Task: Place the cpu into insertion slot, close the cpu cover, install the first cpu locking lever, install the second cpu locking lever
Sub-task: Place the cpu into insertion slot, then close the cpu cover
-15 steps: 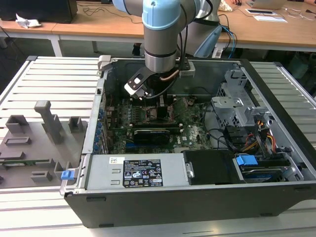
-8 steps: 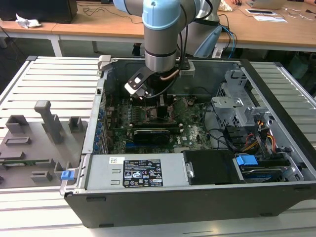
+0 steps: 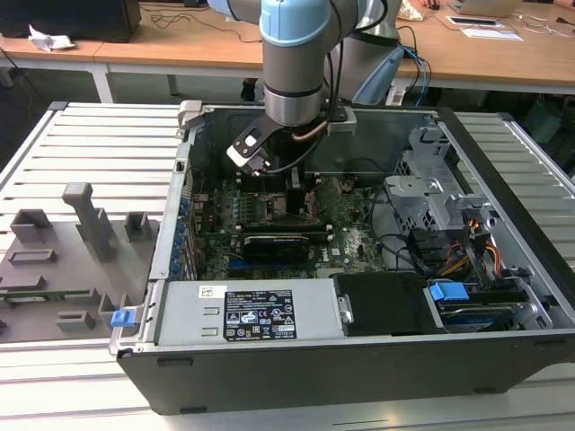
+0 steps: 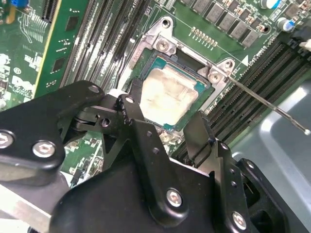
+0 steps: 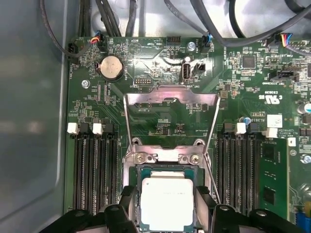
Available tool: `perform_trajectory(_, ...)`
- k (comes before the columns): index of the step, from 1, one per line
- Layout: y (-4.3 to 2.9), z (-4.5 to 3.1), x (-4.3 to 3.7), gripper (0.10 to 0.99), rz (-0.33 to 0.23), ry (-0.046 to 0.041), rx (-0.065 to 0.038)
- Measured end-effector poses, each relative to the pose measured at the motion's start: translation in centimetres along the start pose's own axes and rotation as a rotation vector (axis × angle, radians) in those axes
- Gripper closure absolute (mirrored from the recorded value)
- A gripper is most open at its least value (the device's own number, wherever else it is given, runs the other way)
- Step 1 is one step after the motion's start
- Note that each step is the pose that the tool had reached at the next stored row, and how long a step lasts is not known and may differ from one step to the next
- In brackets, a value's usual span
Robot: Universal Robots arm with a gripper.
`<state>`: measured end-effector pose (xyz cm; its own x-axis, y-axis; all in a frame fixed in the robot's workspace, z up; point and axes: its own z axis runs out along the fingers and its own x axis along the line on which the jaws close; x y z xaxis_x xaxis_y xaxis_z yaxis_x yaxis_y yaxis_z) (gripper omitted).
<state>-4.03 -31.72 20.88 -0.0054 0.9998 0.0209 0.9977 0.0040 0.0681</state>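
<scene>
The cpu (image 5: 166, 203) is lying flat in the insertion slot (image 5: 167, 155), and the cpu cover (image 5: 170, 93) is standing swung open. The jaws are straddling the chip, seemingly parted and just clear of its sides. It is probably light, stiff and fragile, so it is best held by opposite edges.
</scene>
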Motion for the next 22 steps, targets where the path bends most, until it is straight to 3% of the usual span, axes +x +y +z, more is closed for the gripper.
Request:
perform_trajectory(2, 0.02, -0.21, 0.01, 0.49, 0.0, 0.0001, 0.0)
perform_trajectory(3, 0.03, -0.3, 0.01, 0.62, 0.0, 0.0001, 0.001)
perform_trajectory(4, 0.04, -0.36, 0.01, 0.62, 0.0, 0.0001, 0.001)
perform_trajectory(6, 0.04, -0.43, 0.0, 0.741, 0.0, 0.0002, 0.002)
perform_trajectory(7, 0.05, -0.48, 0.01, 0.741, 0.0, 0.0002, 0.002)
perform_trajectory(8, 0.09, -0.58, 0.01, 0.859, 0.0, 0.0002, 0.003)
perform_trajectory(9, 0.13, -0.66, 0.01, 0.859, 0.0, 0.0001, 0.005)
perform_trajectory(12, 0.23, -0.8, 0.01, 0.98, 0.0, 0.0001, 0.008)
perform_trajectory(22, 0.27, -1.22, 0.02, 0.98, 0.0, 0.0001, 0.009)
